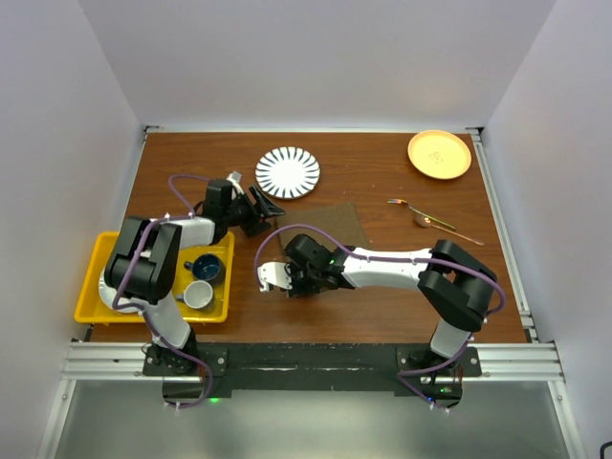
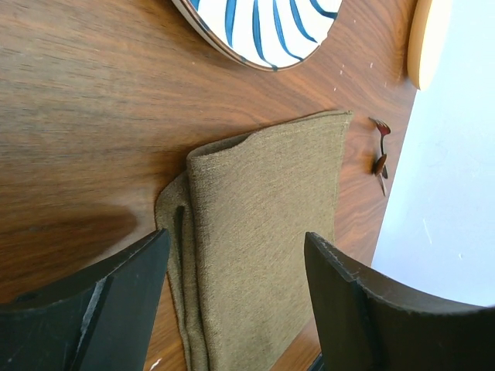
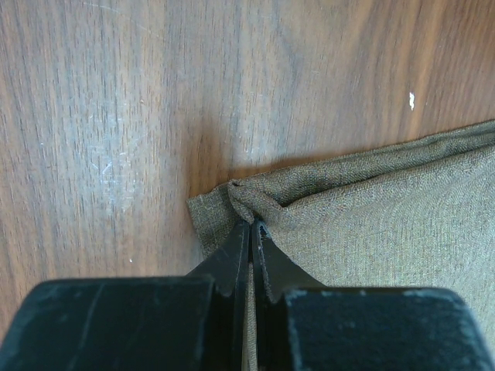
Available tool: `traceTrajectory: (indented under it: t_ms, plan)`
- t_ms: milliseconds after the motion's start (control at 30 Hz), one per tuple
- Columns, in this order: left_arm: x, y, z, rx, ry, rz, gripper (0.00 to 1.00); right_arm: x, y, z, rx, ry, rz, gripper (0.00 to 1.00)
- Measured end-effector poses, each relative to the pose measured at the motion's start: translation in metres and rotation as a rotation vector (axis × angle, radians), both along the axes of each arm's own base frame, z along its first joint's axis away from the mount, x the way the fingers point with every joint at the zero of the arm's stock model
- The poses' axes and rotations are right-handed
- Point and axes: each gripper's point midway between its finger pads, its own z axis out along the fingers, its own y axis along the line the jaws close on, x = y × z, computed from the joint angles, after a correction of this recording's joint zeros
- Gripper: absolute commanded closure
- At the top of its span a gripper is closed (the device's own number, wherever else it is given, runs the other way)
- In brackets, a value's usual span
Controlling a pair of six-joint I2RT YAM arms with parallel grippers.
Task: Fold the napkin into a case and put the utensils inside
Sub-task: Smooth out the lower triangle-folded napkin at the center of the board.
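The olive-brown napkin lies folded in layers on the wooden table, near the middle. In the right wrist view my right gripper is shut on a bunched corner of the napkin. Seen from above, the right gripper sits at the cloth's near left end. My left gripper hovers open at the napkin's left side. Its fingers straddle the folded napkin without touching it, the left gripper empty. Two utensils lie to the right: a silvery-iridescent one and a copper one.
A blue-striped white plate sits just behind the napkin. An orange plate is at the back right. A yellow tray at the near left holds a dark cup and a grey cup.
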Motion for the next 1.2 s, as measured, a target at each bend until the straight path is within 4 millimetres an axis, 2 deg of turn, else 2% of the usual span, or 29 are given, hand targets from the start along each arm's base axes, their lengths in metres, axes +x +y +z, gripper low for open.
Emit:
traceTrajectory:
  t_ms: [467, 967, 1200]
  plan:
    - [-0.011, -0.022, -0.009, -0.006, 0.025, -0.047, 0.24, 0.000, -0.001, 0.000, -0.003, 0.001, 0.001, 1.00]
    - [-0.011, -0.021, -0.014, 0.007, 0.033, -0.040, 0.24, -0.001, -0.003, -0.001, -0.014, 0.006, 0.003, 1.00]
    - [-0.010, -0.020, -0.015, 0.015, 0.032, -0.032, 0.24, -0.007, -0.007, 0.018, 0.003, 0.021, 0.014, 1.00]
